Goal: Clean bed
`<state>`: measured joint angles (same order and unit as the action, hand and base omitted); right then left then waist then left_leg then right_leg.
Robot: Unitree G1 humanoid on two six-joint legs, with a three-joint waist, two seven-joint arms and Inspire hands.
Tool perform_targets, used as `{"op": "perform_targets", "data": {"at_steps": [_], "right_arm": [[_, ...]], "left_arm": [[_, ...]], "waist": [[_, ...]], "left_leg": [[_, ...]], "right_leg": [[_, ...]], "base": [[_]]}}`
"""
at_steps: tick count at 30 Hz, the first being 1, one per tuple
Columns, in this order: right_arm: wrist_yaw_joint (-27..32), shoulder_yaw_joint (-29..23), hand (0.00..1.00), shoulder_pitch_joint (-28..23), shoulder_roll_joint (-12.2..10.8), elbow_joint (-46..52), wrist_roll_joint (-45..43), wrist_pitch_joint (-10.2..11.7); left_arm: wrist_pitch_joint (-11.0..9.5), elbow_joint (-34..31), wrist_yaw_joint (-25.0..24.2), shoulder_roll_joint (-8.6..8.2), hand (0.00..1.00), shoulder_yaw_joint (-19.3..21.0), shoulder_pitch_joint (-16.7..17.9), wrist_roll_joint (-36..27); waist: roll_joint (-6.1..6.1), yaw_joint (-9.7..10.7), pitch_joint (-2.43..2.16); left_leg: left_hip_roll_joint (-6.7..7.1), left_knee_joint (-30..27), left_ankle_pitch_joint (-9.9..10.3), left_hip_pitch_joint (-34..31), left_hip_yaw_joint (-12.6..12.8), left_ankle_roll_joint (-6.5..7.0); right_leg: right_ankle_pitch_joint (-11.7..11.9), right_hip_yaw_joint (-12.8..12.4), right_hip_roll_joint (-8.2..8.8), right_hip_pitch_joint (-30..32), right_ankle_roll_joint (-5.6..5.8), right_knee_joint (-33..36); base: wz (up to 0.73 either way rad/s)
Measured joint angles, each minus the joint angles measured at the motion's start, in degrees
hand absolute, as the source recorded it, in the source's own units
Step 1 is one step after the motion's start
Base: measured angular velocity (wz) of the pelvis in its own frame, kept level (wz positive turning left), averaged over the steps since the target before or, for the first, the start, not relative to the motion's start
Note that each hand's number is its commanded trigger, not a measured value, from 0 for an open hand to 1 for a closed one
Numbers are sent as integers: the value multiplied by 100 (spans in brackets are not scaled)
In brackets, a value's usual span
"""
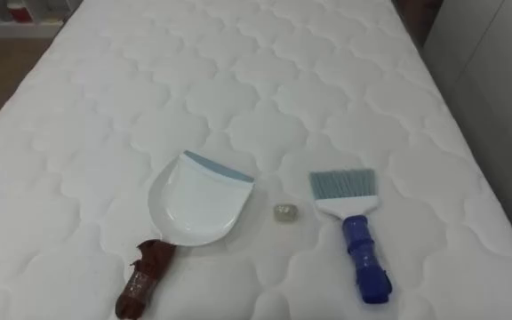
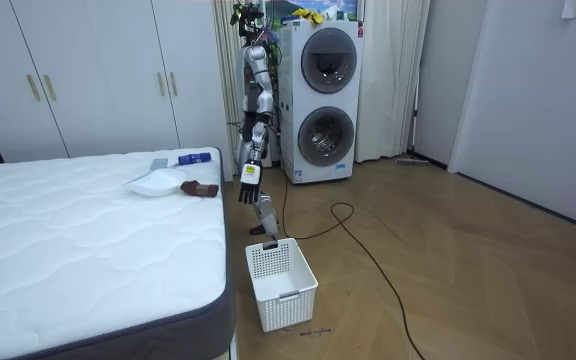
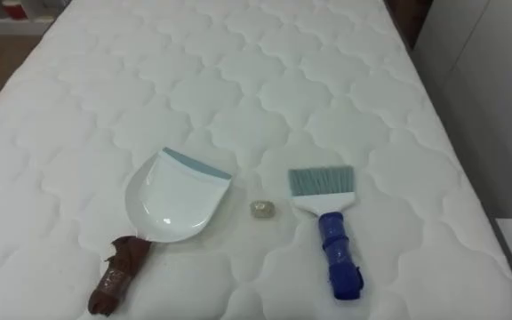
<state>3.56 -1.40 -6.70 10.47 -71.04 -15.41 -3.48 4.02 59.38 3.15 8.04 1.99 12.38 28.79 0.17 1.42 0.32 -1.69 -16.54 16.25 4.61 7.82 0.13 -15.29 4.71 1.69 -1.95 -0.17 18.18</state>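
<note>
Dustpan (image 1: 194, 206) left & brush (image 1: 352, 227) right lie handles-near on the bed (image 1: 238, 71) w/ a scrap (image 1: 284, 212) btwn, prob staged for sweeping; left hand (image 2: 249, 176) hangs by bed's edge, open & empty.

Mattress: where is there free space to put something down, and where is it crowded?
The far half of the mattress, beyond the dustpan and brush, is bare; so are the strips left of the dustpan and right of the brush. The gap between them is mostly bare: only a small scrap lies there.
</note>
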Motion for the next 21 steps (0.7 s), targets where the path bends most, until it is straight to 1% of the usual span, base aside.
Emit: {"op": "perform_targets", "data": {"at_steps": [1,3,5,7,9,13,16,19,21], "right_arm": [[0,2,0,-15,-2,-1,11,8],[0,3,0,-15,-9,-3,26,34],[0,4,0,-17,-8,-2,47,34],[-1,7,0,-18,-10,-3,153,32],[-1,2,0,-5,-15,4,157,37],[2,5,0,2,-16,84,157,51],[76,14,0,61,-18,133,291,164],[128,24,0,89,-25,203,630,371],[123,21,0,109,-34,215,831,545]], "left_arm": [[0,4,1,0,0,0,0,-1],[-3,2,8,1,0,2,-1,0],[-4,0,8,1,0,2,41,-3],[-4,1,7,0,0,0,55,-15],[-8,15,13,2,0,3,62,-227],[-43,35,71,2,0,4,35,-407],[-130,33,261,2,0,1,4,-578],[-303,29,480,16,0,13,-43,-768],[-462,17,642,14,0,51,-55,-862]], "waist": [[12,0,-10],[18,-1,-11],[-8,1,-18],[-32,16,-15],[-53,16,-16],[-43,-12,-14],[-23,-11,-3],[-30,-37,-2],[-37,-48,-2]], "left_leg": [[2,10,0,13,-1,0],[11,39,-2,15,-2,3],[23,82,-2,31,0,4],[25,89,-3,23,-2,4],[26,90,-2,6,-6,4],[28,116,-2,0,-12,4],[28,124,-3,-13,-17,5],[27,127,-4,-10,-17,6],[26,141,-4,0,-28,7]], "right_leg": [[1,1,0,-20,1,-27],[1,3,7,-12,2,-39],[-3,-5,12,-11,9,-54],[-1,-2,14,-12,13,-75],[7,-2,13,-17,24,-109],[23,-4,10,-25,34,-144],[28,3,9,-27,38,-163],[32,3,8,-34,36,-191],[55,5,0,-67,42,-252]], "base": [[0],[0],[0],[0],[0],[0],[0],[0],[0]]}}
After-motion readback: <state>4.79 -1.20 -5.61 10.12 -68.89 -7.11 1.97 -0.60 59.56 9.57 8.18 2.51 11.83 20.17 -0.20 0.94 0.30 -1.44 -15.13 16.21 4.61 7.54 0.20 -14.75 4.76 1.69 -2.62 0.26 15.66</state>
